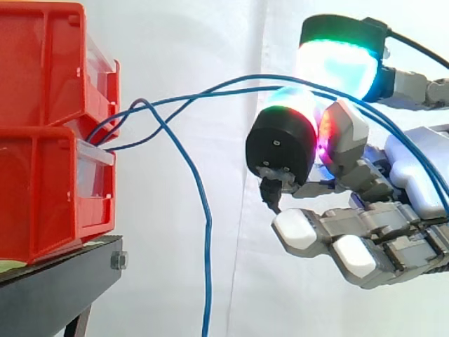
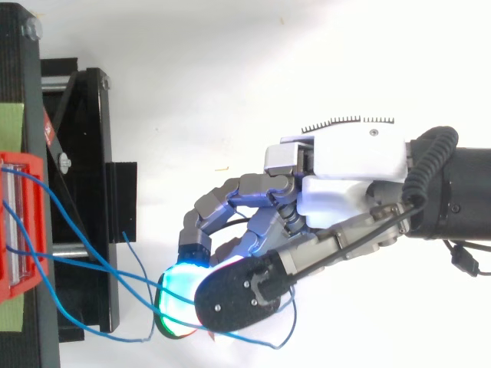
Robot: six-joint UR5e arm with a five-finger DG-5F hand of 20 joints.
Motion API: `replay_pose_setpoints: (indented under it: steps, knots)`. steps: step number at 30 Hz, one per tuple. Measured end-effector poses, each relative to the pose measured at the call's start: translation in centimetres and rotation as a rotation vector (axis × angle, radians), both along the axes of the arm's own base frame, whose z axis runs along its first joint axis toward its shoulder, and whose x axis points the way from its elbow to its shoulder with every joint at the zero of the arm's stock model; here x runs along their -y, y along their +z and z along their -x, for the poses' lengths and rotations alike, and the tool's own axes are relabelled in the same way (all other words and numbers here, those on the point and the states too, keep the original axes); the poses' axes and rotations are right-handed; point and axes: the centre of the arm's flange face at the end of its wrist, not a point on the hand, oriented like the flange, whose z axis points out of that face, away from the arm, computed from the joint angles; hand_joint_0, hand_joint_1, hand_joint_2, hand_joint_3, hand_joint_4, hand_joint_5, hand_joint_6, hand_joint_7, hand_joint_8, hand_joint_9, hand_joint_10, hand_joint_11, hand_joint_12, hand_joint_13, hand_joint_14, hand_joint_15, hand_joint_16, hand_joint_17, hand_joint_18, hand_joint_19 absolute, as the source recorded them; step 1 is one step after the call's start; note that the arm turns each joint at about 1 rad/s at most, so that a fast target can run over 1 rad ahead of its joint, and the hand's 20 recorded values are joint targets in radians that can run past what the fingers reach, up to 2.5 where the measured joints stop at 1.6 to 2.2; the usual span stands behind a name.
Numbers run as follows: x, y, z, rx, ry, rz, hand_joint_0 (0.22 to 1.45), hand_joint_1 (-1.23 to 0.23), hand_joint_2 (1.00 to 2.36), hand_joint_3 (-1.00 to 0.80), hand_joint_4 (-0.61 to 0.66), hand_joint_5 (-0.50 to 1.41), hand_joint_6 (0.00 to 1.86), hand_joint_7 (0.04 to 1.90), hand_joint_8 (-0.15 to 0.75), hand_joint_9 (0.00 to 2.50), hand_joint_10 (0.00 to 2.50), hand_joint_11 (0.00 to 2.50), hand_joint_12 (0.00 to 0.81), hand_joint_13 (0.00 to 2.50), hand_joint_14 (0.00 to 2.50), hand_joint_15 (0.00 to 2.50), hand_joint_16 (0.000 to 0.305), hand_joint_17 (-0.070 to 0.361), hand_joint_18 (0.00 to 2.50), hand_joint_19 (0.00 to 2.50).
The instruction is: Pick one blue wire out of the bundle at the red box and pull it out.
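One hand [image 1: 407,168] is nearest, reaching in from the right with its fingers toward the bins. Its two upper glowing pads [image 1: 337,60] are closed toward each other, one green and cyan, the other cyan, green and magenta behind a black round cap. Two strands of the blue wires [image 1: 231,88] run into the gap between them, so the hand is pinching blue wire there. Whether both strands are caught or just one cannot be told. The lower fingers are loosely bent beneath, their pads white and holding nothing. From above, the hand [image 2: 353,165] lies level, with the cyan-green glow at its front where the wires arrive.

The blue wires are thin, bright blue and smooth. At least three strands can be followed, though where they cross the exact count is unclear. They leave the slot between the two bins, rise and fan out to the right. The two that reach the pads go on in front of the hand, sloping down to the right edge. A third, the hanging strand [image 1: 205,246], arches up near the bins and then drops in a long slack curve out of the bottom of the side view.

Further left are two red bins, the upper red bin [image 1: 42,63] stacked on the lower red bin [image 1: 35,196], both on one black stand [image 1: 49,295]. A white curtain [image 1: 210,42] hangs behind everything.
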Motion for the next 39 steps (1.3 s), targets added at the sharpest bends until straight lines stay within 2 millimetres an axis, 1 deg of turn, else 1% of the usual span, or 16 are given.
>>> replay_pose_setpoints:
  steps: [7,8,11,13,18,22,25,26,27,28,32,36,39]
  knots:
    - [-0.01,0.02,-0.01,0.001,0.000,0.003,0.53,-0.66,1.01,-0.33,0.16,-0.09,0.76,1.03,0.245,1.02,0.03,0.58,0.375,0.54,0.02,0.37,0.064,0.143,0.42,0.64]
    - [-0.01,0.01,-0.02,0.001,0.000,0.004,0.54,-0.69,1.01,-0.31,0.15,-0.10,0.80,0.99,0.249,1.02,0.03,0.60,0.374,0.55,0.02,0.38,0.063,0.143,0.42,0.65]
    - [0.01,0.00,-0.02,0.001,0.000,0.004,0.55,-0.73,1.01,-0.25,0.14,-0.11,0.83,0.98,0.256,1.04,0.03,0.63,0.376,0.56,0.02,0.39,0.063,0.143,0.43,0.64]
    - [0.01,0.00,-0.02,0.001,0.000,0.004,0.56,-0.75,1.01,-0.21,0.15,-0.11,0.85,0.95,0.261,1.05,0.03,0.64,0.392,0.58,0.02,0.39,0.067,0.150,0.45,0.63]
    - [-0.01,0.01,-0.02,0.001,0.001,0.004,0.57,-0.77,1.02,-0.10,0.05,-0.12,0.90,0.88,0.270,1.06,0.03,0.66,0.398,0.61,0.02,0.40,0.069,0.156,0.49,0.62]
    - [0.00,0.05,-0.01,0.002,0.001,0.003,0.58,-0.77,1.01,-0.06,0.00,-0.12,0.92,0.83,0.271,1.08,0.03,0.67,0.401,0.62,0.02,0.40,0.070,0.158,0.51,0.63]
    - [0.00,0.05,-0.01,0.002,0.000,0.002,0.57,-0.75,1.01,-0.11,0.03,-0.12,0.91,0.80,0.259,1.08,0.03,0.65,0.397,0.62,0.02,0.41,0.070,0.157,0.51,0.63]
    - [0.00,0.06,-0.01,0.002,0.000,0.001,0.55,-0.72,1.01,-0.19,0.09,-0.12,0.90,0.77,0.255,1.08,0.03,0.65,0.394,0.62,0.02,0.40,0.069,0.155,0.50,0.64]
    - [0.01,0.05,-0.01,0.002,0.000,0.001,0.54,-0.68,1.01,-0.25,0.10,-0.12,0.88,0.79,0.241,1.07,0.03,0.66,0.380,0.60,0.02,0.42,0.065,0.145,0.46,0.65]
    - [0.01,0.06,-0.01,0.002,0.000,0.001,0.54,-0.65,1.01,-0.29,0.09,-0.11,0.86,0.86,0.239,1.07,0.03,0.66,0.372,0.60,0.02,0.42,0.063,0.142,0.45,0.66]
    - [0.01,0.05,-0.01,0.002,0.000,0.001,0.51,-0.58,1.01,-0.37,0.11,-0.10,0.83,0.91,0.248,1.08,0.03,0.64,0.385,0.60,0.02,0.43,0.065,0.146,0.45,0.67]
    - [0.00,0.06,-0.01,0.002,0.000,0.001,0.49,-0.56,1.01,-0.42,0.12,-0.10,0.83,0.91,0.255,1.09,0.03,0.64,0.393,0.61,0.02,0.42,0.067,0.150,0.45,0.66]
    - [-0.02,0.05,-0.02,0.002,0.000,0.002,0.49,-0.61,1.00,-0.44,0.13,-0.10,0.83,0.94,0.263,1.10,0.02,0.65,0.396,0.61,0.02,0.43,0.067,0.152,0.46,0.66]
